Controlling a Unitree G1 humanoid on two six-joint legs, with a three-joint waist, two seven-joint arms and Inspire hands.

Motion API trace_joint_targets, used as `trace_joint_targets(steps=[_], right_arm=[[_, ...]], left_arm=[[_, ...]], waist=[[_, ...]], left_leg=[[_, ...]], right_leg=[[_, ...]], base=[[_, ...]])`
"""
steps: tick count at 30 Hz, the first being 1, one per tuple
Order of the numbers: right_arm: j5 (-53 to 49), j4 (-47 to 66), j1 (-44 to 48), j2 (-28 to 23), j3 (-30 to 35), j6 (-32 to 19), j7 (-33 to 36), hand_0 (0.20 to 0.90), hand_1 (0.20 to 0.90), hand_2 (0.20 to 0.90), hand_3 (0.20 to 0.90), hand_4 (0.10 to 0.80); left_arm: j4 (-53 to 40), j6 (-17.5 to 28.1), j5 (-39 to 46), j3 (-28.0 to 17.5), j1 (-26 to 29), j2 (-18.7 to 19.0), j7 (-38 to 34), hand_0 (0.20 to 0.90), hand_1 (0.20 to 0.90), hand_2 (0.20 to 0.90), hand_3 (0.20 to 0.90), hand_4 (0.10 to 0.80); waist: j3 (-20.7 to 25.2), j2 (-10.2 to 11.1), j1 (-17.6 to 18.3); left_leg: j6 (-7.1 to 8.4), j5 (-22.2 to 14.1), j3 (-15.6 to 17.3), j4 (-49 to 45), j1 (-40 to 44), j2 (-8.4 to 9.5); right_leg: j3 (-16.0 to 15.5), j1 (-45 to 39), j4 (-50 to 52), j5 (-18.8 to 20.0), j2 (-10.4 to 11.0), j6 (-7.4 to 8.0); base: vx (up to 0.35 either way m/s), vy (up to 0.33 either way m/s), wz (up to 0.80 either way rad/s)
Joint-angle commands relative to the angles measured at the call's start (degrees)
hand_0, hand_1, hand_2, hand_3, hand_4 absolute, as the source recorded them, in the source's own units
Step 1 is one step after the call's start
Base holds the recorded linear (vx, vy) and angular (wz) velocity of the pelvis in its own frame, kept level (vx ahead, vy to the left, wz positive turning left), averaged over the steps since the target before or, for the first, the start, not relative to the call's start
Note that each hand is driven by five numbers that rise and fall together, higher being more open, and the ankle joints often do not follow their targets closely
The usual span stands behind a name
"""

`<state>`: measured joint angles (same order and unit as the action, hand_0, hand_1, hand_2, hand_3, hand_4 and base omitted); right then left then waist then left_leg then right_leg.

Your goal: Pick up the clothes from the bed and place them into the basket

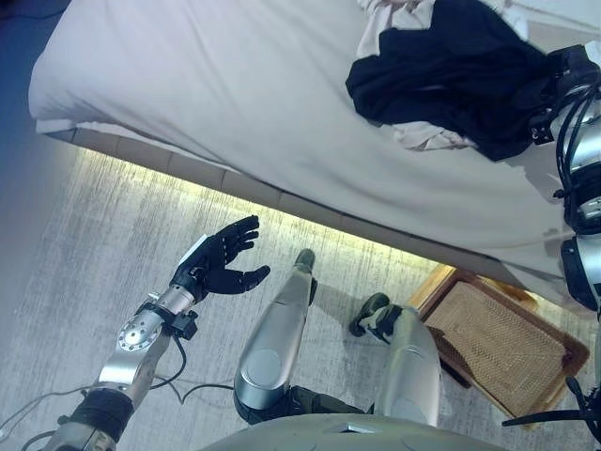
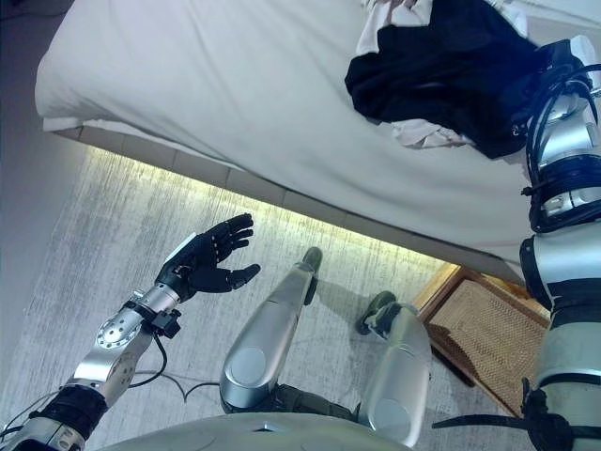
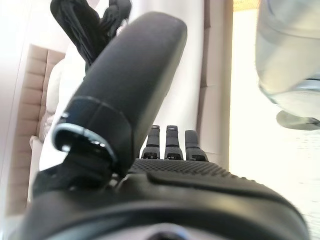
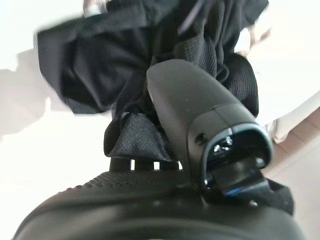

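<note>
While the basket stood empty on the floor at the near right, half under the bed's edge, the task looked barely begun: the black garment lay bunched on the bed at the far right, over a pale cloth. The right hand was buried in it. The left hand hung open and empty over grey carpet at the near left. From the left wrist, straight fingers faced the bed. From the right wrist, the thumb pressed into black fabric, apparently gripped.
</note>
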<state>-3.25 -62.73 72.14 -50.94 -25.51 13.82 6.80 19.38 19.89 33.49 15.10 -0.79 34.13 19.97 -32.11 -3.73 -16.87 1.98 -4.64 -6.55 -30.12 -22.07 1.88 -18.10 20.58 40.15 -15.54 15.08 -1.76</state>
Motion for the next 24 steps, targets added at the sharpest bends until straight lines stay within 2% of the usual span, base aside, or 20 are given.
trace_joint_targets(steps=[1,11,15,23,24], right_arm=[[0.54,3.02,2.61,-7.45,-1.42,-4.15,0.58,0.3,0.3,0.3,0.2,0.1],[-1.88,1.3,2.04,-13.51,-1.36,-6.59,-6.94,0.3,0.3,0.3,0.2,0.1],[-3.89,1.93,1.48,-16.91,-0.76,-6.84,-7.01,0.3,0.3,0.3,0.2,0.1],[-5.57,3.44,2.1,-21.05,-1.0,-6.59,-5.2,0.3,0.3,0.3,0.2,0.1],[-6.48,3.96,3.01,-22.86,-1.37,-6.38,-5.31,0.3,0.3,0.3,0.2,0.1]], left_arm=[[0.52,0.55,-4.47,-3.7,-2.02,-0.67,-2.43,0.9,0.9,0.9,0.9,0.8],[8.61,-5.25,-8.17,-6.23,-0.26,-1.64,-10.93,0.9,0.9,0.9,0.9,0.8],[9.91,-5.95,-9.28,-6.39,0.59,-1.3,-10.44,0.9,0.9,0.9,0.9,0.8],[14.37,-7.28,-10.2,-5.37,2.06,-1.47,-10.05,0.9,0.9,0.9,0.9,0.8],[15.68,-7.94,-10.32,-5.14,2.42,-1.59,-10.33,0.9,0.9,0.9,0.9,0.8]], waist=[[11.18,2.45,0.84],[21.93,5.96,6.49],[24.59,6.55,8.36],[26.96,7.06,11.09],[27.52,7.32,12.04]], left_leg=[[-0.87,-3.87,4.75,0.04,1.78,-1.01],[-0.15,-2.67,9.0,15.23,17.72,-2.61],[-0.09,-2.18,9.9,18.56,20.73,-2.96],[-0.12,-0.84,11.03,24.53,24.33,-3.09],[-0.08,-0.53,11.74,26.17,25.26,-3.33]], right_leg=[[-1.81,-6.28,-7.83,2.15,-3.88,-1.7],[1.4,-20.49,-27.44,7.36,-6.99,2.27],[2.8,-22.51,-30.72,8.68,-7.92,3.29],[5.64,-23.93,-35.18,11.11,-8.87,4.92],[6.33,-24.04,-36.33,11.86,-9.08,5.39]], base=[[-0.065,0.083,-0.23],[0.084,0.055,-0.24],[0.034,-0.02,-0.15],[0.003,-0.007,-0.17],[0.0,-0.005,-0.26]])
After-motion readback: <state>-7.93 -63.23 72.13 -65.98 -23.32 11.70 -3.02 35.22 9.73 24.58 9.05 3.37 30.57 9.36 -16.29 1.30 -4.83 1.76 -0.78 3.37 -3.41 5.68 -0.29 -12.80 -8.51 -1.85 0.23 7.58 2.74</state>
